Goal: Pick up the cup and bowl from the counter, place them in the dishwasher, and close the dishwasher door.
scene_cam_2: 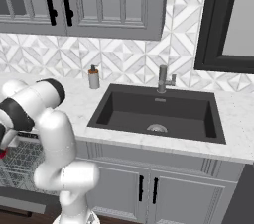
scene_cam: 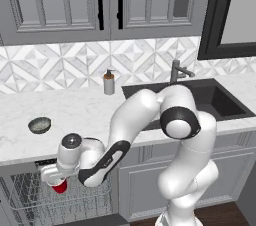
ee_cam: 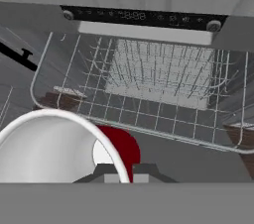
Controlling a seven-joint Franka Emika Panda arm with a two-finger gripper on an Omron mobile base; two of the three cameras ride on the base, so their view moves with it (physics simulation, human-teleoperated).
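The two-finger gripper [scene_cam: 54, 179] of the white robot arm was clamped on the rim of the small red plastic party cup [scene_cam: 59, 186] with a white inside, holding it low in front of the open under-counter dishwasher [ee_cam: 149, 19], just above the pulled-out grey wire rack [scene_cam: 35, 197]. The small dark grey speckled bowl [scene_cam: 39, 125] sat untouched on the long white marble-look counter [scene_cam: 75, 115], above and a little to the left of the gripper. From here, the cup was pinched only at its rim and hung tilted, so it might slip or swing; if released from this angle it could tip over on the wires or roll instead of settling. The arm's wrist also sat close to the counter edge and could knock it when lifting away. The left base view showed the cup, the bowl and the rack together. The hand view showed what that one could not: the cup's [ee_cam: 74, 148] open white mouth close up, the rack's [ee_cam: 149, 89] tines and the black control strip under the counter edge. The right base view showed the black inset sink [scene_cam_2: 157, 111] and a grey soap dispenser [scene_cam_2: 94, 78].
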